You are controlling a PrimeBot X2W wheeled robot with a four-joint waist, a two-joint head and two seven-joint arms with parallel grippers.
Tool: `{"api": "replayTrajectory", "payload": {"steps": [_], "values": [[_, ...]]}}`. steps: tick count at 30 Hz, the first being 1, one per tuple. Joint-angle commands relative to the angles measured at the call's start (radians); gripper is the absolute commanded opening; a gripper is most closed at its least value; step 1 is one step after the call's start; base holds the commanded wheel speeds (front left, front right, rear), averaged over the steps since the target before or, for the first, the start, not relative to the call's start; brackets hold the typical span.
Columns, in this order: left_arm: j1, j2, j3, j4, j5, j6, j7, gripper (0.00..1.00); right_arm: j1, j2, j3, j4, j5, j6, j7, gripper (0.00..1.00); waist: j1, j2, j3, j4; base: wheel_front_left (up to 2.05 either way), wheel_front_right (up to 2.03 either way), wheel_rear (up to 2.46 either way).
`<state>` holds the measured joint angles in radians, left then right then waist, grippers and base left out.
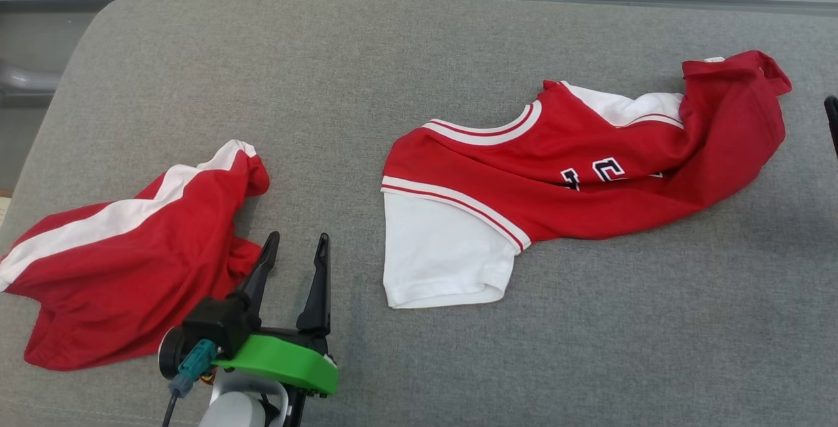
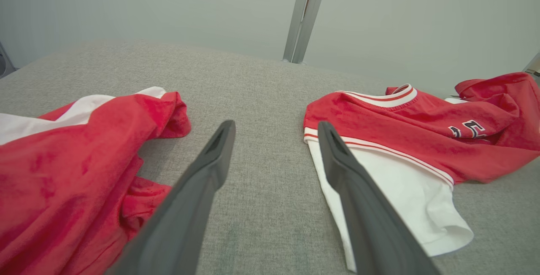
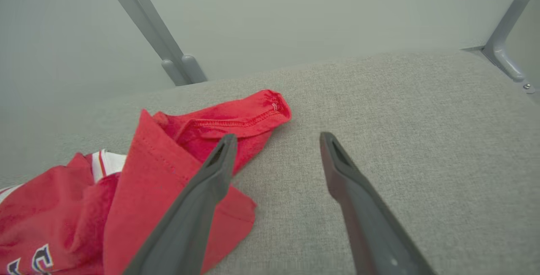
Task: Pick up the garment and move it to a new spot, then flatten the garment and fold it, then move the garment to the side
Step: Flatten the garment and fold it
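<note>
Two red garments lie on a grey cushion, and both pincers are empty.

The crumpled red and white short-sleeved jersey (image 1: 589, 185) lies right of centre; its navy, white-edged chest lettering is caught in folds, so no word reads beyond what looks like a "C". The red shorts with a white side stripe (image 1: 124, 263) lie bunched at the left. The left gripper (image 1: 296, 238) has its dark fingers apart over bare cloth between the two, close beside the shorts. The right gripper (image 3: 277, 138) is also spread wide by the jersey's red hem; contact cannot be judged. The grey woven fabric surface (image 1: 419, 73) meets a pale wall with a grey metal post (image 2: 306, 13).
</note>
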<state>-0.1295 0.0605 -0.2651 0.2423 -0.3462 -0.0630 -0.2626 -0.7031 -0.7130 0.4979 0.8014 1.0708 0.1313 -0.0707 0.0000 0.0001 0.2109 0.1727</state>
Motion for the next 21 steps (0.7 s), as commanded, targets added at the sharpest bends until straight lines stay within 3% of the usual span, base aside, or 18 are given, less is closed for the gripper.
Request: {"api": "replayTrajectory", "payload": {"steps": [1, 9, 21], "values": [[0.006, 0.000, 0.001, 0.002, 0.012, -0.004, -0.003, 1.00, 0.034, -0.005, -0.005, 0.005, 0.011, -0.001, 0.003, 1.00, 0.0000, -0.0001, 0.000, -0.002, 0.00, 0.00, 0.00], [-0.018, -0.003, -0.006, 0.000, 0.014, -0.008, -0.003, 1.00, 0.143, 0.043, 0.006, 0.013, 0.036, -0.001, 0.014, 1.00, 0.0000, -0.0001, 0.033, 0.000, 0.00, 0.00, 0.00], [-0.048, -0.005, -0.010, 0.004, 0.019, -0.007, -0.003, 1.00, 0.007, 0.130, 0.051, 0.109, 0.004, -0.001, 0.031, 1.00, 0.0000, -0.0001, 0.086, 0.037, 0.00, 0.00, 0.00]]}}
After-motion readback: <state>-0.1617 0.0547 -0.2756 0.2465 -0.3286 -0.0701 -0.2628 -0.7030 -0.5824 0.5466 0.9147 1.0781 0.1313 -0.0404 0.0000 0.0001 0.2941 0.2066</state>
